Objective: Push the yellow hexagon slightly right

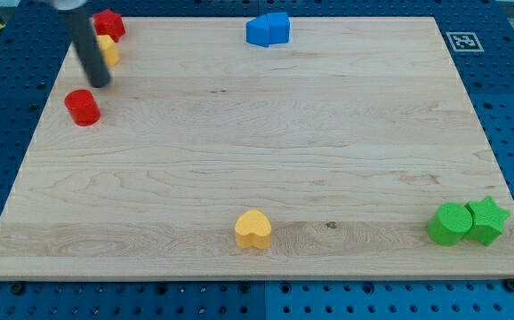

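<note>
The yellow hexagon (108, 49) sits at the table's (266, 151) far left, touching a red block (109, 24). The tool's tip (100, 83), a bare rod holding nothing, rests just left of it. Light, rigid, it should slide easily; push its left face.

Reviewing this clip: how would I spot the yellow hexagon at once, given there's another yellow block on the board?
Go to the wooden board's top corner on the view's left. There the yellow hexagon sits just below a red block, touching it, with my tip at its lower left edge, the rod partly covering it. The other yellow block, a yellow heart, lies alone near the view's bottom edge.
</note>
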Tool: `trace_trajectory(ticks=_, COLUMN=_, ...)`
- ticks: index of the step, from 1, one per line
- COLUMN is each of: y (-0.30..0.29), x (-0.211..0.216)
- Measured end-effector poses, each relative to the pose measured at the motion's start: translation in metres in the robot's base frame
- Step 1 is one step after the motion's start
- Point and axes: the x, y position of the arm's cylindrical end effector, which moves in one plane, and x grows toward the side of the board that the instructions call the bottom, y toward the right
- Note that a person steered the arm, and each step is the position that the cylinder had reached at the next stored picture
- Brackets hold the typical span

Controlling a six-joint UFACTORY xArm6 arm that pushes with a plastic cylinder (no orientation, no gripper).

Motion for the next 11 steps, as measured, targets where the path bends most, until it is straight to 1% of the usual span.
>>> trace_trajectory(ticks=1, y=-0.042, x=-0.001)
trace_trajectory(ticks=3, y=-0.033, x=-0.047)
trace_trajectory(ticks=4, y=-0.033, x=-0.05)
trace_trajectory(ticks=6, y=-0.012, x=-0.055)
trace_trajectory(ticks=7, y=-0.007, x=-0.066)
trace_trajectory(ticks=8, y=0.007, x=-0.067)
trace_trajectory(ticks=9, y=0.04, x=-0.067)
trace_trajectory(ticks=11, y=0.139, x=-0.067)
